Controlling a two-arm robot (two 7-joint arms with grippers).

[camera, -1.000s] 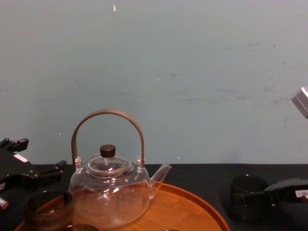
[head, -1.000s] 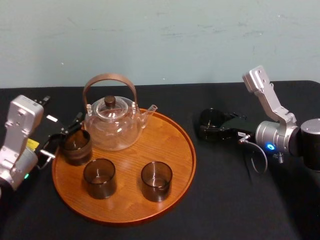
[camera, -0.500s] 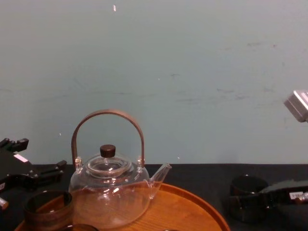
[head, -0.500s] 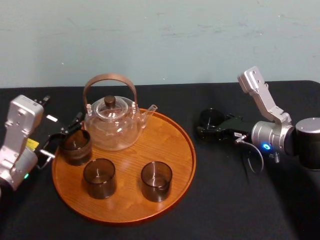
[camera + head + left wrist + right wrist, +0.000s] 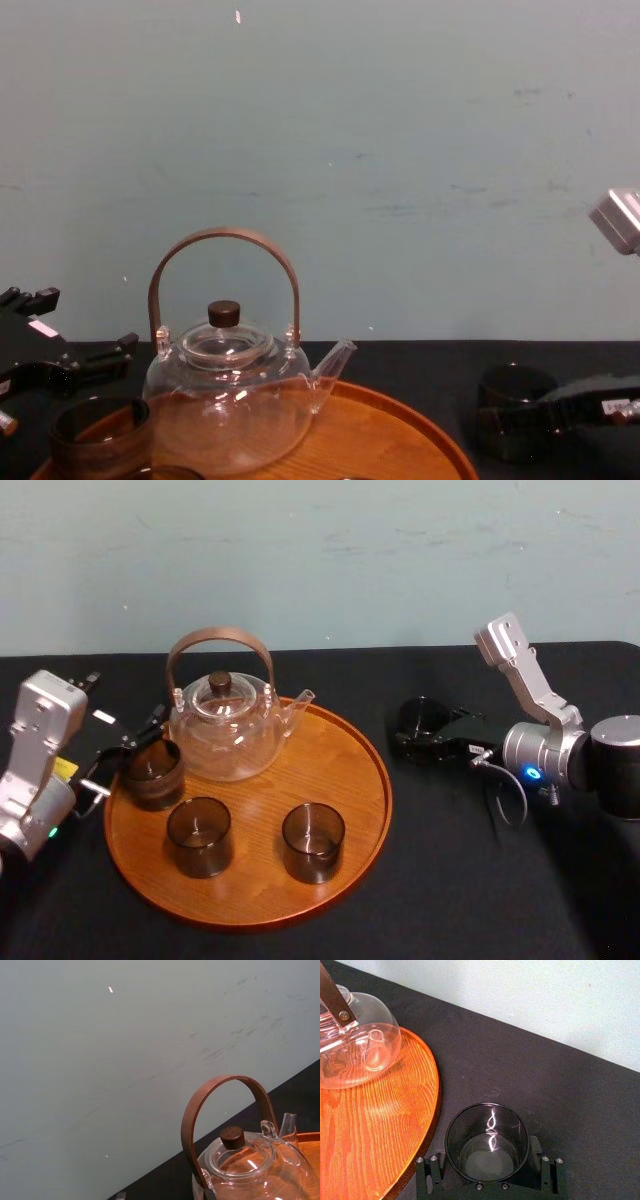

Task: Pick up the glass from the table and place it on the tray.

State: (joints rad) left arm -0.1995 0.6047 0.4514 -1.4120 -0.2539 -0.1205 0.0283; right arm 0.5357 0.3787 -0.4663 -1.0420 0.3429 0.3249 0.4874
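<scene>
Smoky round glass [image 5: 486, 1132], between the open fingers of the right tool [image 5: 490, 1161], stands beside the wooden tray [image 5: 380, 1125]; left tool [image 5: 128, 752] parked opposite.

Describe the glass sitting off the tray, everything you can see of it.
The glass is a short, dark smoky tumbler, round, straight-walled, see-through and empty. It stands upright on the black table, just right of the tray without touching it. The right gripper reaches around it.
</scene>
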